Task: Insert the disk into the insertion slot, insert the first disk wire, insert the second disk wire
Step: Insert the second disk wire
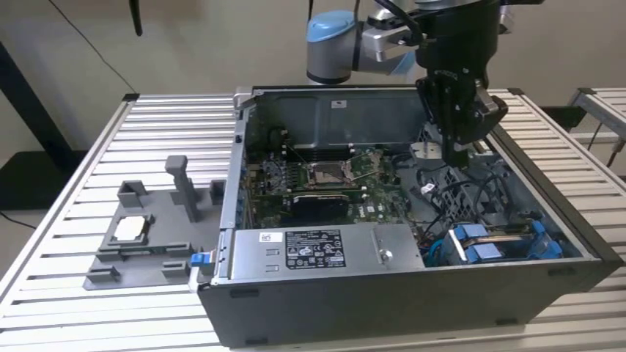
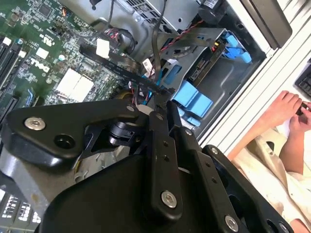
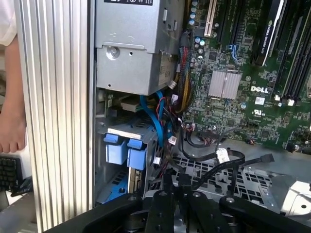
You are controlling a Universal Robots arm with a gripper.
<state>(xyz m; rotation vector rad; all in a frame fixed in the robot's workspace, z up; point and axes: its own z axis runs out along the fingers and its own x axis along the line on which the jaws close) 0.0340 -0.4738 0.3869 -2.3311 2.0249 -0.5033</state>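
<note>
- Case (image 1: 391,308): open on top, so best worked from straight above, clear of the walls.
- Slot (image 2: 221,80): at the case corner, exterior view's lower right, already filled.
- Disk (image 1: 499,242): seated in slot; best left undisturbed.
- Gripper (image 2: 163,99): inside case, apart from slot, fingers pressed together on what looks like a black wire (image 2: 116,65).
- Wire: likely needs its plug square to the disk's socket, a straight push, and no snagging on the other cables (image 3: 165,126).

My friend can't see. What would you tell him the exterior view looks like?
A black robot gripper reaches down into an open computer case on a ribbed metal table. The disk, in its blue frame, sits in the case's near corner on the exterior view's right.
</note>
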